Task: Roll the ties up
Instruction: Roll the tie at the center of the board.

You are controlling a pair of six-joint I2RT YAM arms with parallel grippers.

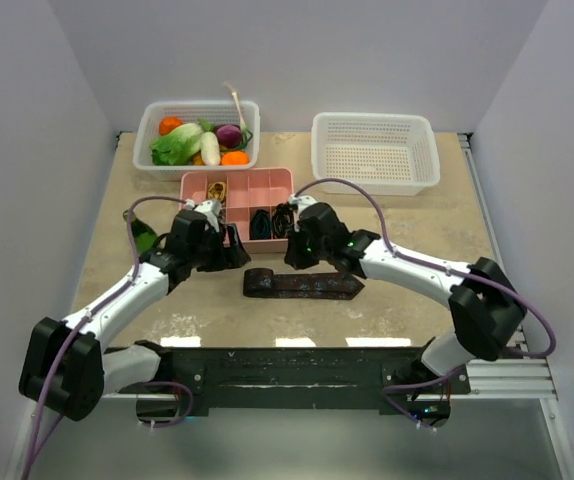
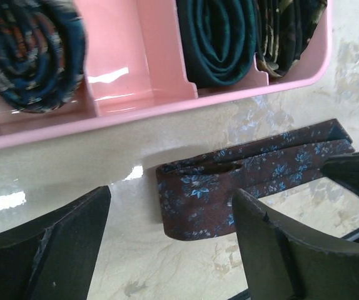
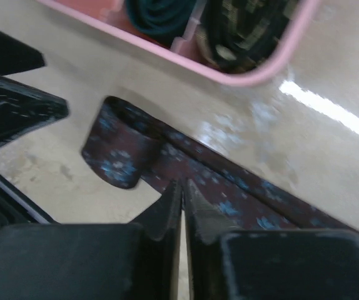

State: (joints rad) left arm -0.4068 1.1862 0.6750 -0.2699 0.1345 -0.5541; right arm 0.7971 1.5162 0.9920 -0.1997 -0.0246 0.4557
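A maroon tie with blue flowers (image 1: pixel 302 284) lies flat on the table in front of the pink box (image 1: pixel 237 173); its left end is folded into a loose loop (image 2: pixel 195 200). My left gripper (image 1: pixel 229 250) is open and empty, its jaws standing wide on either side of that looped end (image 2: pixel 172 209). My right gripper (image 1: pixel 299 256) is shut, its tips (image 3: pixel 184 184) over the near edge of the tie (image 3: pixel 123 150) just right of the loop; nothing shows between them. Rolled ties sit in the box: a blue patterned one (image 2: pixel 29 56), a dark green one (image 2: pixel 220 37) and a dark patterned one (image 2: pixel 292 25).
A white basket of vegetables (image 1: pixel 199 135) stands at the back left and an empty white basket (image 1: pixel 374 150) at the back right. The pink box (image 2: pixel 136 62) has free compartments. A small green object (image 1: pixel 145 238) lies left of the left arm.
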